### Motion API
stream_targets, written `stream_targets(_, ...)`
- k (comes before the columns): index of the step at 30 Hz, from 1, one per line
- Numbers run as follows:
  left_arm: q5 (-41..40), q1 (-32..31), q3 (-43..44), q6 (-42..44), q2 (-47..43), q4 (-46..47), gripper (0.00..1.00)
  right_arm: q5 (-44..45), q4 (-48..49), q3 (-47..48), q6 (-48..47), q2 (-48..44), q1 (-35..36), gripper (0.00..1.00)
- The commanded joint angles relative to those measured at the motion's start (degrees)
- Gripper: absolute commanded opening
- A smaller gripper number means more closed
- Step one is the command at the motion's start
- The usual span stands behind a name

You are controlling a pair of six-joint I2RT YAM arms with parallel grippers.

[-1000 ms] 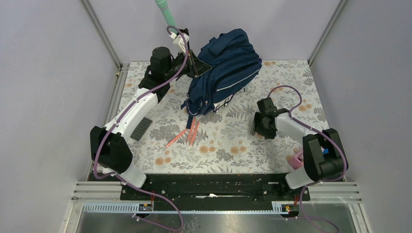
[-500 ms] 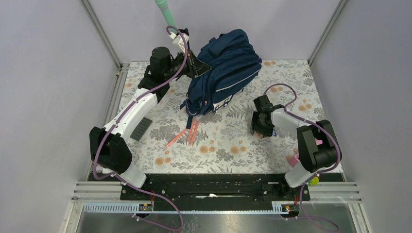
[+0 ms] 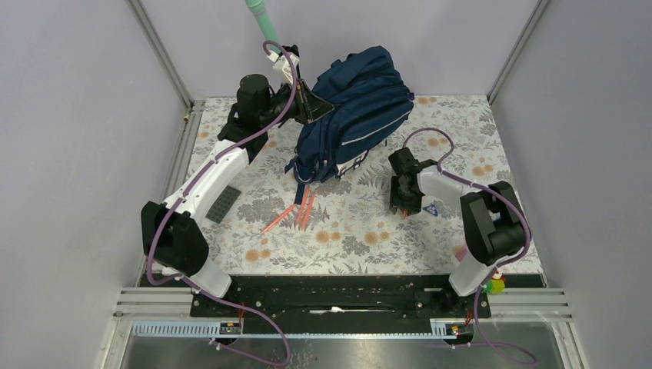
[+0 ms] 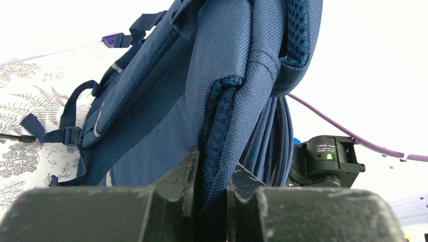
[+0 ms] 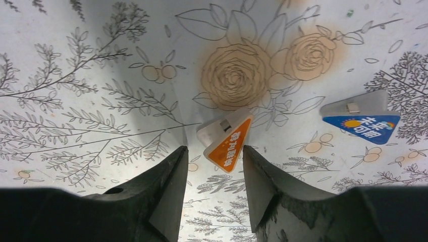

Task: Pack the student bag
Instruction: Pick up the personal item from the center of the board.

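The navy backpack (image 3: 357,108) sits at the far middle of the flowered worktop (image 3: 361,234). It is humped up, with its grey-white strips facing the right side and its straps trailing toward the near edge. The left arm reaches across from the left, and the left tool (image 3: 311,104) is at the bag's upper left edge. From that wrist, the left tool (image 4: 214,161) is clenched on the bag. Its two dark fingers (image 4: 176,176) pinch a padded, mesh-lined fold of the backpack (image 4: 166,101), and the blue cloth fills most of that view.

The right arm is bent inward over the right half of the worktop, with the right tool (image 3: 405,201) pointing down, well apart from the bag. Seen from its wrist, the right tool (image 5: 214,156) is released, its fingers (image 5: 169,176) spread. A small orange triangular clip (image 5: 228,143) lies on the cloth in the gap between them. I cannot tell whether either finger touches it. A blue triangular clip (image 5: 364,121) lies off to one side; from above, that blue clip (image 3: 432,208) is just beside the tool.

A few thin orange-red sticks (image 3: 296,211) lie fanned just near the trailing straps. A flat dark slab (image 3: 223,204) rests beside the left arm.
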Motion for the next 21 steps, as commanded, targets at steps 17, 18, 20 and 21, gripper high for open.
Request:
stream_targets(17,0.9,0.6,1.5,-2.6,-6.7,11.5,0.00,10.2,-9.1,12.4,2.7,8.6,3.7,0.38)
stream_targets(18,0.8,0.6,1.6,-2.7,-6.7,11.5,0.00,10.3,-9.4,12.6,2.6,8.7,3.8,0.38)
stream_targets(20,0.8,0.6,1.6,-2.6,-7.0,11.6,0.00,10.3,-10.3,13.4,2.3,9.3,3.9,0.39)
stream_targets(21,0.8,0.6,1.7,-2.6,-7.1,11.6,0.00,10.4,-10.8,13.9,2.1,9.7,4.1,0.39)
